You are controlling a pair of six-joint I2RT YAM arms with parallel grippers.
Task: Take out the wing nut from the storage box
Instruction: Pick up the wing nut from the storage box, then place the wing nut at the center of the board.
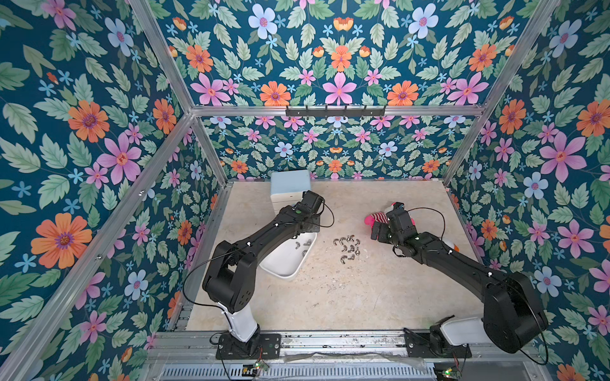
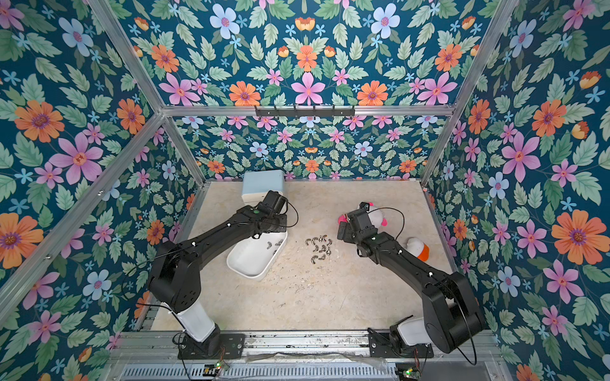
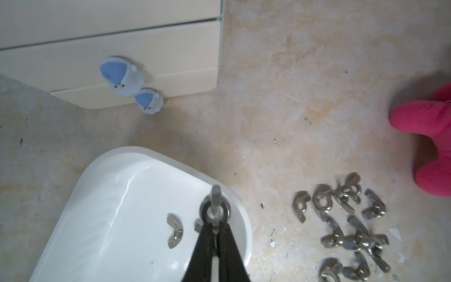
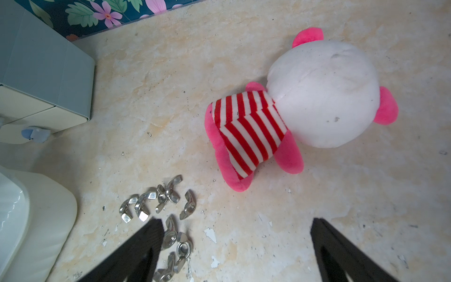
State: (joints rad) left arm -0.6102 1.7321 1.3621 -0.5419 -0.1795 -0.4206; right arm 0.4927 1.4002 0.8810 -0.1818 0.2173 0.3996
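In both top views the storage box (image 1: 280, 264) (image 2: 247, 260) lies under your left arm (image 1: 264, 234) (image 2: 224, 231). Left wrist view: your left pincer (image 3: 214, 225) is clamped on a wing nut (image 3: 214, 206) over the box's rim. Right wrist view: your right pincer (image 4: 236, 229) gapes, a pile of nuts (image 4: 168, 195) by one finger.

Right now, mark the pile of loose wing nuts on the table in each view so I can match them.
Top view: pile of wing nuts beside the storage box.
Top view: likewise beside the box.
Left wrist: between the box and the pink plush toy.
Right wrist: between the box and the plush toy.
Shared landmark: the storage box.
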